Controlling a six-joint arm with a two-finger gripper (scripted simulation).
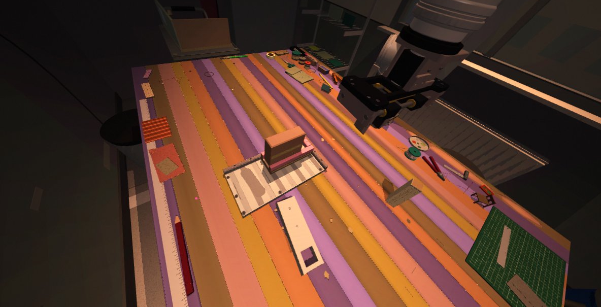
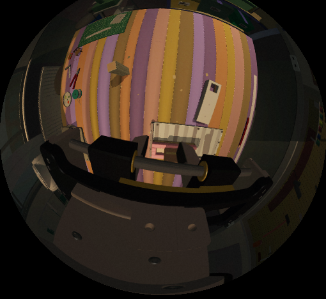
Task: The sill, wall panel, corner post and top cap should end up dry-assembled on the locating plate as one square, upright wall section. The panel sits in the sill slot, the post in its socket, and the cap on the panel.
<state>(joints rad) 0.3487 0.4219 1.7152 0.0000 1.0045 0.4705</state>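
The pink sill [image 1: 290, 159] [image 2: 159, 149] is partly hidden by the tan wall panel [image 1: 284, 145] standing upright in it, at the back edge of the pale locating plate [image 1: 273, 178] [image 2: 188, 134]. A small tan block with a ribbed face [image 1: 401, 192] [image 2: 117, 68] lies apart on the table to the right. A long cream piece with a square cut-out [image 1: 299, 234] [image 2: 208, 102] lies flat in front of the plate. My gripper [image 1: 372, 122] [image 2: 162, 152] hangs high above the table, right of the plate. It is open and holds nothing.
The table's right edge runs close under the arm, by a radiator. A green tape roll [image 1: 413, 153], a round dish [image 1: 418, 142] and red pliers [image 1: 435, 167] lie near it. A green cutting mat [image 1: 519, 255] fills the near right corner. A ruler and red pencil [image 1: 184, 255] line the left side.
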